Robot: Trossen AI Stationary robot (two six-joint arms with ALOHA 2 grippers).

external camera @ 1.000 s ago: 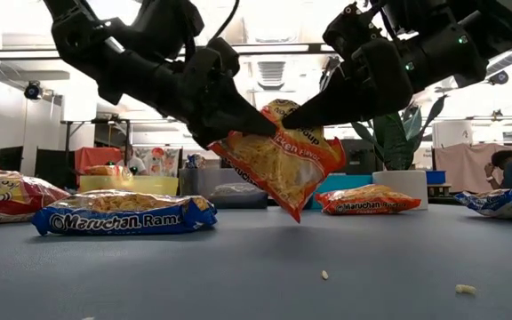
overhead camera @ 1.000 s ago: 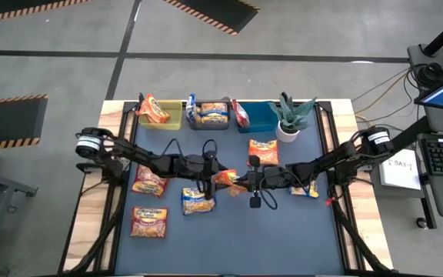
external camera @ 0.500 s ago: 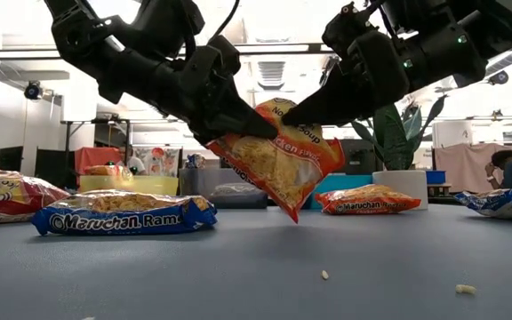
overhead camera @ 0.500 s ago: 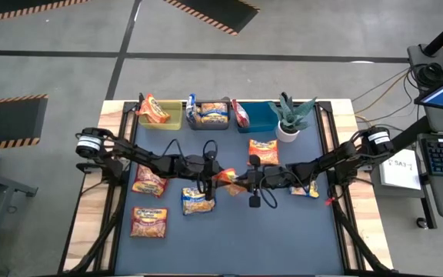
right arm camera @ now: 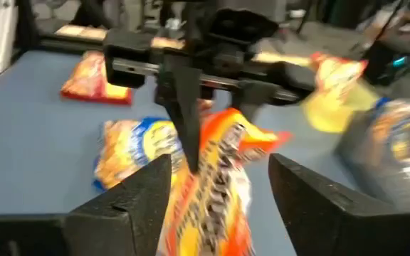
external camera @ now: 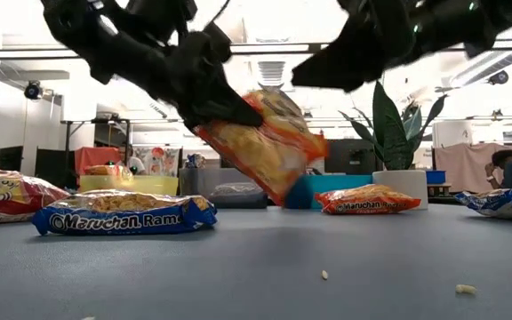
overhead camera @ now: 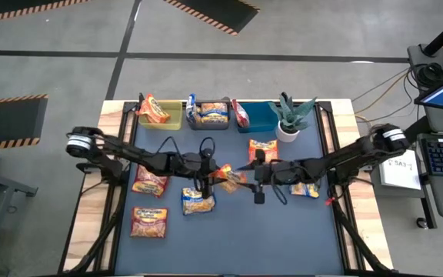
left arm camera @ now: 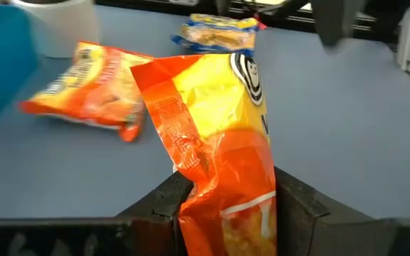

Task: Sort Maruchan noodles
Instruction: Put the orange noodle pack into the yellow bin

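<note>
An orange Maruchan noodle packet (external camera: 267, 147) hangs in mid-air over the middle of the blue mat, with my left gripper (external camera: 238, 114) shut on its upper left end. In the high view the packet (overhead camera: 227, 175) lies between my left gripper (overhead camera: 211, 174) and my right gripper (overhead camera: 246, 169). My right gripper (right arm camera: 219, 188) is open, clear of the packet and a little higher. Other packets lie flat on the mat: two at the left (overhead camera: 149, 182) (overhead camera: 149, 221), one yellow-and-blue (overhead camera: 198, 201), one orange (overhead camera: 263, 151) and one at the right (overhead camera: 304, 189). My left gripper pinches the orange packet's crinkled end (left arm camera: 223, 213) between its two fingers (left arm camera: 168, 205). The fingers come slanting down from the table's left. The packet sticks out past them, tilted down toward the right, and hangs clear of the mat.
Along the far edge stand a yellow-green bin (overhead camera: 169, 121), a grey bin (overhead camera: 197, 121) and a blue bin (overhead camera: 261, 117), each with packets in it. A potted plant (overhead camera: 291, 119) stands beside the blue bin. Crumbs (external camera: 325, 275) lie on the near mat.
My right gripper has let go of the orange packet and drawn back up and toward the table's right edge. My left gripper has risen a little with the packet, which now hangs from it alone, higher above the mat.
</note>
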